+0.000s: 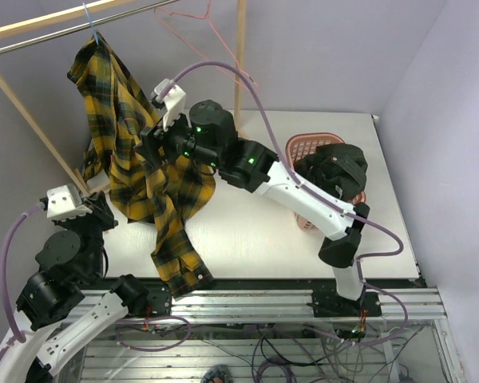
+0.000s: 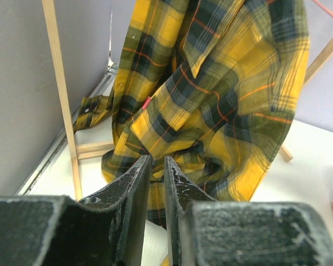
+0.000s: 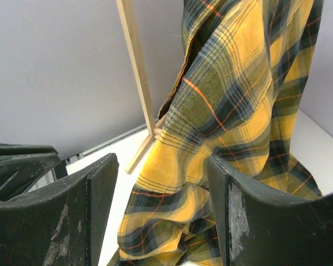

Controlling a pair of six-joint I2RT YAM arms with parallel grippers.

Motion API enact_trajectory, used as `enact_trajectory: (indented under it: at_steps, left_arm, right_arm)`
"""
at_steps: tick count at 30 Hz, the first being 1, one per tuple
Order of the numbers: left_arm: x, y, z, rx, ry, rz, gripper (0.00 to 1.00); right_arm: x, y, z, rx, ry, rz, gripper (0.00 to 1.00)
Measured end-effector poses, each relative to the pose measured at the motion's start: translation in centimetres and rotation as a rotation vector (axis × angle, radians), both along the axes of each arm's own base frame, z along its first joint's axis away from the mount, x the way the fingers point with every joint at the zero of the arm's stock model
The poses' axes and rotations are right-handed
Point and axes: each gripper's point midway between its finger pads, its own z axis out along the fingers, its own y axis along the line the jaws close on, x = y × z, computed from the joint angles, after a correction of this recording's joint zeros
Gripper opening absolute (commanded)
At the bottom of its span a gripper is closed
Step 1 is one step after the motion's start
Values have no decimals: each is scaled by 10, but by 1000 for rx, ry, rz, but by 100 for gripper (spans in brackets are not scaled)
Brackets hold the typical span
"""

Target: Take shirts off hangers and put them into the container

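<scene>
Your right gripper stands wide apart against the yellow plaid shirt, with the cloth hanging loose just ahead of its fingers and not clamped. Your left gripper, low at the shirt's left edge, is nearly together, with a thin gap and nothing in it. The shirt hangs from the blue hanger, its tail on the counter. A red tag on it is too small to read. To the right of it, the dark shirt lies in the pink basket.

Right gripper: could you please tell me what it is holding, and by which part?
Nothing: the right gripper has its jaws wide apart, and the plaid shirt hangs loose just ahead of them, unpinched.
</scene>
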Motion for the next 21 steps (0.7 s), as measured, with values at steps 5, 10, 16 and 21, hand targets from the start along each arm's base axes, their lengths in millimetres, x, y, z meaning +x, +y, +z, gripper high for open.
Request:
enact_trajectory:
  at_steps: [5, 10, 16, 21]
  left_arm:
    - [-3, 3, -14, -19, -2, 8, 27]
    - [-2, 1, -23, -26, 6, 8, 27]
    - [1, -2, -28, -12, 21, 3, 27]
    - [3, -5, -29, -7, 26, -7, 27]
  right_arm:
    - [5, 16, -18, -12, 5, -5, 65]
    - [15, 24, -29, -13, 5, -33, 63]
    - [35, 23, -45, -39, 8, -127, 57]
    - [64, -2, -62, -59, 36, -192, 53]
